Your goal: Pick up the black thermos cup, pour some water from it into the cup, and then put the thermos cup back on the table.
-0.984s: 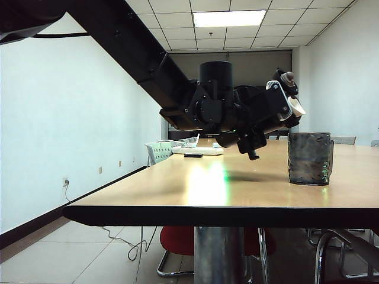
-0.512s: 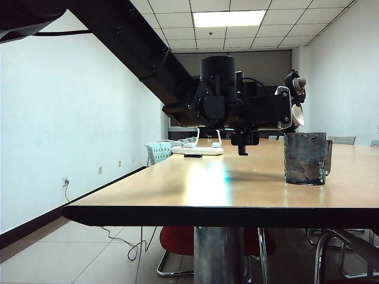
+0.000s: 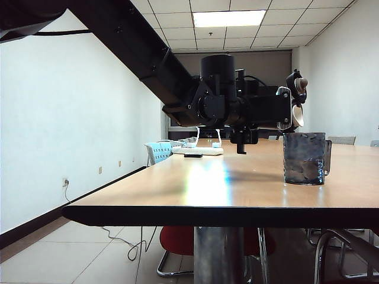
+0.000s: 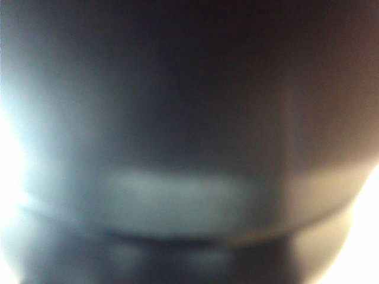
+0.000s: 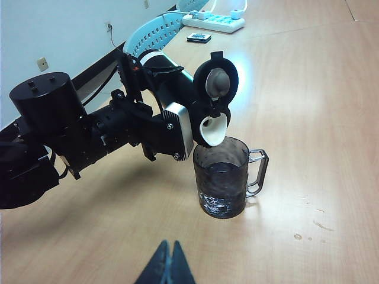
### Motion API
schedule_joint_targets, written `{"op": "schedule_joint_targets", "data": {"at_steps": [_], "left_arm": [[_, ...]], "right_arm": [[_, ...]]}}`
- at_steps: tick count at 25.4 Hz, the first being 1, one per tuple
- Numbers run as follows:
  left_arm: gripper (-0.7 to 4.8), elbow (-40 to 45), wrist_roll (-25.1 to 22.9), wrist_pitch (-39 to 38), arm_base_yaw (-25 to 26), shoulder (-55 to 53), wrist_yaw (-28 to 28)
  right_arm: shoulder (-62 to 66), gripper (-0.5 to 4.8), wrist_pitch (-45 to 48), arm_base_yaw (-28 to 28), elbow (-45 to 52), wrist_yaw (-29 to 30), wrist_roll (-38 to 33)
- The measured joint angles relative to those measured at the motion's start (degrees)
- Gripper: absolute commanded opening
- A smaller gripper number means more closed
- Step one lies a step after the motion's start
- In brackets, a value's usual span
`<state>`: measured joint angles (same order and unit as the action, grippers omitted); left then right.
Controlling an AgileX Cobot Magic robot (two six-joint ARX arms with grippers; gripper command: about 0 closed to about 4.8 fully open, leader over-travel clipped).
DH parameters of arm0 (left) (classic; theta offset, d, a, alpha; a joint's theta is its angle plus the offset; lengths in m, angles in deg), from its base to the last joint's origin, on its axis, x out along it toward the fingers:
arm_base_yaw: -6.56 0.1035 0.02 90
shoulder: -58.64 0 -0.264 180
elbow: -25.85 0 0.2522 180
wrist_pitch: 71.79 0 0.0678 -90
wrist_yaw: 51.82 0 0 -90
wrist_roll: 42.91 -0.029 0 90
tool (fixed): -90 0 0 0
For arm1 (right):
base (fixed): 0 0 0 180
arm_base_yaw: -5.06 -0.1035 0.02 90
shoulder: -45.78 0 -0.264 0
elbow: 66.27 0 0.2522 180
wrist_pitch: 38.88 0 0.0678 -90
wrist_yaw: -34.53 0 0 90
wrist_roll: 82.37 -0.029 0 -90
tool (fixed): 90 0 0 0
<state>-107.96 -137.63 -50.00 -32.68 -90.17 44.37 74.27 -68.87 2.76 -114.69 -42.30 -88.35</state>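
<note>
My left gripper point(image 3: 256, 112) is shut on the black thermos cup point(image 3: 277, 109), which lies about level above the table point(image 3: 177, 189). Its flip lid point(image 3: 296, 83) is open, and the whitish spout point(image 3: 298, 116) hangs just over the rim of the cup point(image 3: 304, 158), a dark glass mug. From the right wrist I see the thermos cup point(image 5: 177, 89), its spout point(image 5: 212, 130) and the cup point(image 5: 222, 183) below it. The left wrist view is filled by a blurred dark surface. My right gripper point(image 5: 166, 251) is shut and empty, high over the table point(image 5: 308, 89) in front of the cup.
A white power strip point(image 3: 198, 150) and a small black object point(image 3: 193, 155) lie at the far end of the table. A light blue chair point(image 3: 157, 152) stands behind it. A red chair point(image 3: 177, 239) sits under the table beside the metal pedestal point(image 3: 218, 254).
The left wrist has rolled, tipping the thermos cup from nose-up to about level and bringing its spout down over the cup's rim. The right arm has not moved.
</note>
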Motion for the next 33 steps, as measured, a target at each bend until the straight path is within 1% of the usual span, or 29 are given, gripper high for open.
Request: {"op": "schedule_joint_targets", "data": {"at_steps": [5, 6, 9, 15, 16, 33], "left_arm": [[1.21, -0.1, -2.0, 0.3, -0.1, 0.0, 0.0], [1.21, -0.1, -3.5, 0.7, -0.1, 0.0, 0.0], [1.21, -0.9, -4.7, -0.1, -0.3, 0.0, 0.0], [1.21, -2.1, -5.0, -2.2, -0.3, -0.1, -0.2], [1.21, -2.3, -5.6, -2.4, -0.3, -0.1, -0.3], [1.21, -2.3, -6.0, -2.4, -0.3, -0.1, -0.4]], "right_arm": [[0.0, -0.01, 0.0, 0.0, 0.0, 0.0, 0.0], [0.0, -0.01, 0.0, 0.0, 0.0, 0.0, 0.0], [0.0, -0.01, -0.2, 0.0, 0.0, 0.0, 0.0], [0.0, -0.01, -0.4, 0.0, 0.0, 0.0, 0.0], [0.0, -0.01, -0.4, 0.0, 0.0, 0.0, 0.0], [0.0, -0.01, -0.4, 0.0, 0.0, 0.0, 0.0]]}}
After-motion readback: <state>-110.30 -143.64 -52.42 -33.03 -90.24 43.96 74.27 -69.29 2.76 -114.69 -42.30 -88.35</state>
